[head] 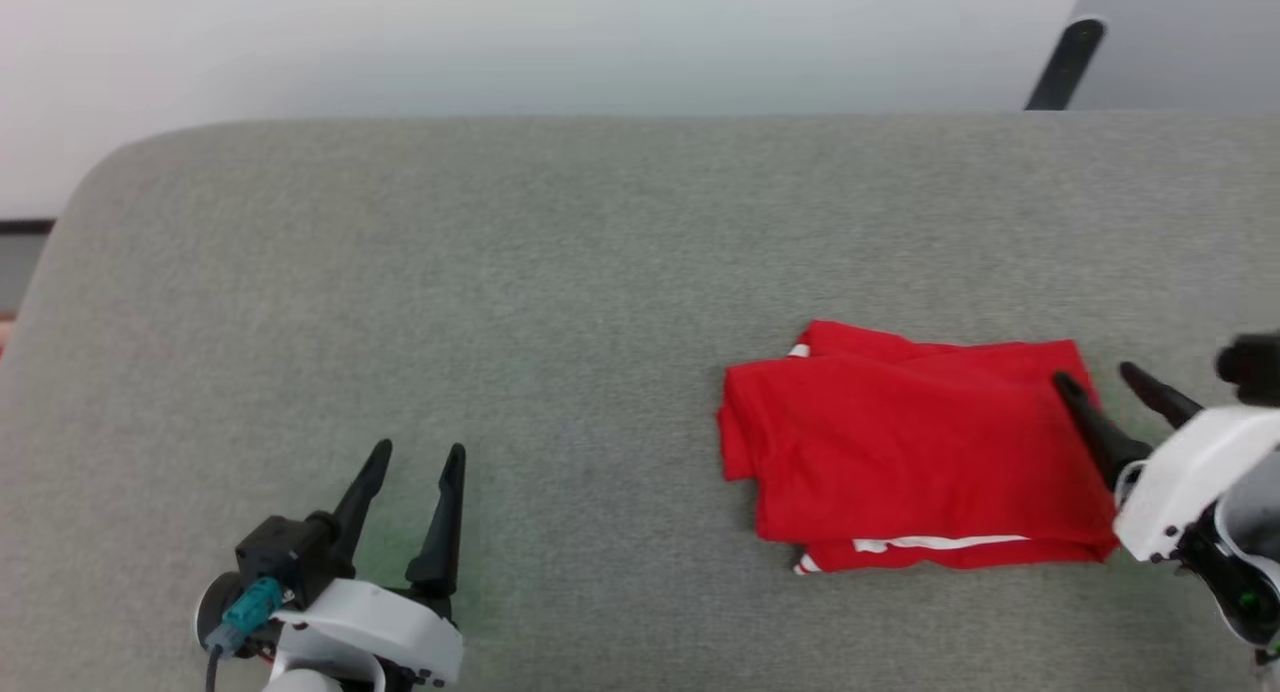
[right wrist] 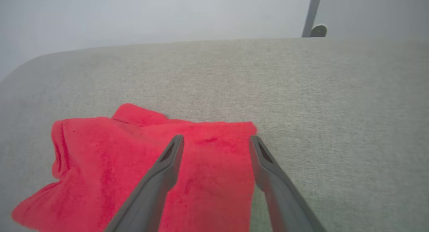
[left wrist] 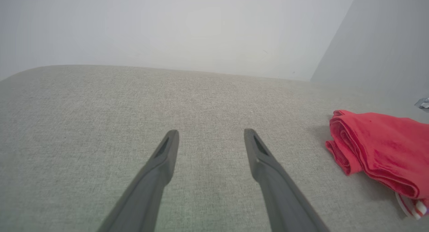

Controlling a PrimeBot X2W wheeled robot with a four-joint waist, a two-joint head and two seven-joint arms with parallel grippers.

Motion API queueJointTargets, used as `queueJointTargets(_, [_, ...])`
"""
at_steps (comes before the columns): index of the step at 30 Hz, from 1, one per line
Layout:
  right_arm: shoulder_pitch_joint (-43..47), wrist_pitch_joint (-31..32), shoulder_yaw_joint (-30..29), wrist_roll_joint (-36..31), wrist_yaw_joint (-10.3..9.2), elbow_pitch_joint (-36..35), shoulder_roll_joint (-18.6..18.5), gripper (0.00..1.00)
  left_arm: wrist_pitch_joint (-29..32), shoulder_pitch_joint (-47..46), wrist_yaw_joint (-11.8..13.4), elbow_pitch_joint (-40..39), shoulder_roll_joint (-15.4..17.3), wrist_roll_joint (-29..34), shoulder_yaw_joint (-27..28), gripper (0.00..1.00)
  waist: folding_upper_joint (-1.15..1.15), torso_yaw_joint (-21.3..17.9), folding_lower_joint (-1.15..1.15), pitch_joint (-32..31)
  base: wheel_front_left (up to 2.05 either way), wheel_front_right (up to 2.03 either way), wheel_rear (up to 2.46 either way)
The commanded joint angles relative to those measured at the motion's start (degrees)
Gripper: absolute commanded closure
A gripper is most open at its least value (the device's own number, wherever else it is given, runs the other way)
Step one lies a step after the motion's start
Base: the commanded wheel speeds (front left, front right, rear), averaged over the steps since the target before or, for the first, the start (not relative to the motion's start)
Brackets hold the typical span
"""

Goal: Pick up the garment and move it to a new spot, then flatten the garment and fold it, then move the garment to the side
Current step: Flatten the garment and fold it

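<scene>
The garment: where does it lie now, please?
The garment lies folded on the grey surface, right of centre in the head view, by the open right gripper.

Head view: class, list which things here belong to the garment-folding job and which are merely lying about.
Belonging to the job:
- garment, red, lying folded
- right pincer, open at the garment's right edge
- left pincer, open, well apart from the garment
- grey fabric surface under the garment

Merely about:
- dark post beyond the far edge
- pale wall
</scene>
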Motion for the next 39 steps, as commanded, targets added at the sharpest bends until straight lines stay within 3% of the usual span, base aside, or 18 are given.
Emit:
queueJointTargets(1, [0.9,-1.9,-0.7,-0.1,-0.10,0.8,0.4,0.00,0.0,0.4,-0.1,0.3,0.3,-0.1,0.0,0.00,0.00,-1.6,0.00,-1.3,0.00,0.00,0.00])
queueJointTargets(10, [4.0,-17.6,0.2,-3.0,-0.10,4.8,1.2,0.00,0.0,1.5,-0.1,1.1,0.9,-0.2,1.5,0.00,0.00,-4.0,0.00,-3.8,0.00,0.00,0.00])
queueJointTargets(19, [7.1,-27.8,1.8,-4.5,-0.10,7.4,4.2,0.00,0.0,6.2,-0.1,-0.1,1.1,1.2,4.3,0.00,0.00,-5.1,0.00,-8.2,0.00,0.00,0.00])
queueJointTargets(31, [13.1,-30.7,-1.9,-6.3,-0.10,6.2,6.7,0.00,0.0,12.3,0.8,-4.7,1.0,2.7,6.3,0.00,0.00,-4.6,0.00,-11.3,0.00,0.00,0.00])
queueJointTargets(39, [17.0,-29.7,-4.7,-7.2,-0.10,1.6,6.7,0.00,0.0,17.3,1.5,-9.1,0.4,3.4,7.5,0.00,0.00,-4.1,0.00,-11.3,0.00,0.00,0.00])
